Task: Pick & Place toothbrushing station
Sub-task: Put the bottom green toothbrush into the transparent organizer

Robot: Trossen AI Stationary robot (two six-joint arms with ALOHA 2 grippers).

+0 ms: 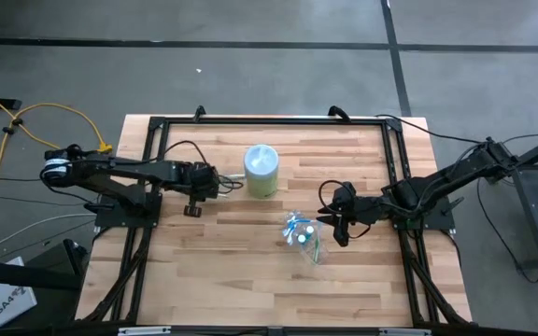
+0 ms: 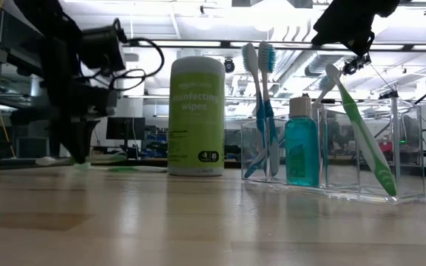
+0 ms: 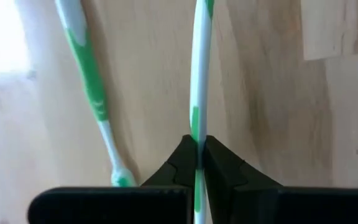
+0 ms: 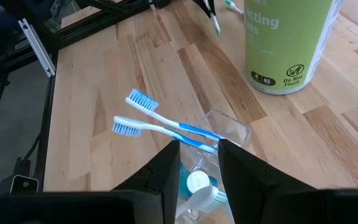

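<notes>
My left gripper [image 3: 197,149] is shut on a green-white toothbrush [image 3: 199,74] over the table's left part, left of the wipes canister. A second green-white toothbrush [image 3: 89,87] lies flat on the wood beside it. The clear plastic container [image 1: 304,238] stands right of centre. It holds two blue-white toothbrushes [image 2: 261,111], a teal bottle [image 2: 302,151] and a green-white toothbrush [image 2: 361,133] leaning against its wall. My right gripper [image 4: 197,168] hangs open above the container, touching nothing. My left gripper pinches the toothbrush's slim handle [image 3: 197,134] between its two fingertips. The fingers come steeply from above, and the brush lies across them, sticking out on both sides. It is held roughly level, close to the wood [image 4: 216,25]. Whether either end rests on the table, I cannot tell.
A tall green-and-white wipes canister [image 1: 261,171] stands upright at the table's far middle, between the two arms. A black frame [image 1: 269,121] runs along the table's far and side edges. Bare wood lies toward the near edge.
</notes>
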